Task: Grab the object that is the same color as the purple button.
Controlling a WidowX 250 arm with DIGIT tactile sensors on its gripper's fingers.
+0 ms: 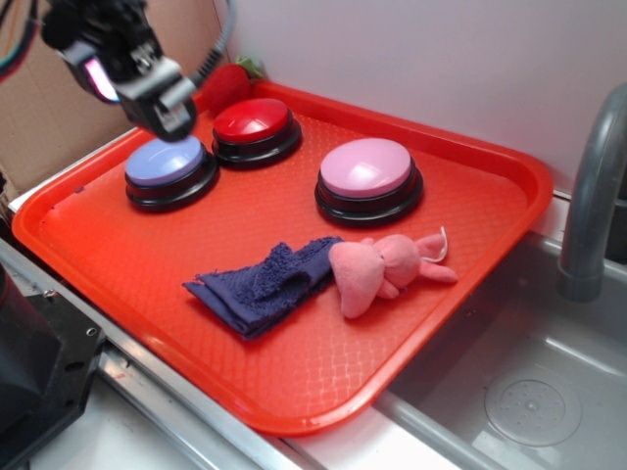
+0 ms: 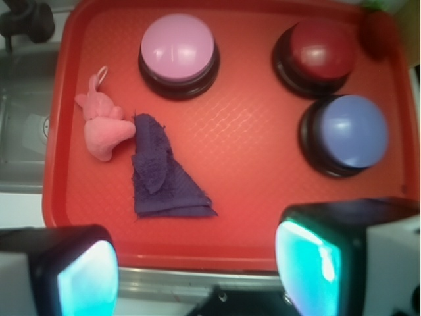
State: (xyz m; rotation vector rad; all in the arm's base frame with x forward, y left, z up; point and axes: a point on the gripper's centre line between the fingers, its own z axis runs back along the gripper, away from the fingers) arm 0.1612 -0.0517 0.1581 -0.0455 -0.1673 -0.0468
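Observation:
The dark blue-purple terry rag (image 1: 263,285) lies folded near the middle front of the red tray (image 1: 118,255); in the wrist view it (image 2: 161,171) is left of centre. The purple button (image 1: 167,168) with a lavender dome and black base sits at the tray's back left; in the wrist view it (image 2: 348,131) is at the right. My gripper (image 1: 162,103) hovers high above the tray's front left edge, far from the rag. It is open and empty, its jaws wide apart (image 2: 197,270) in the wrist view.
A pink plush toy (image 1: 382,269) touches the rag's right end. A pink-topped button (image 1: 367,176) and a red-topped button (image 1: 255,127) stand at the back, with a strawberry (image 1: 225,86) behind. A sink (image 1: 529,382) and grey faucet (image 1: 593,196) are at the right.

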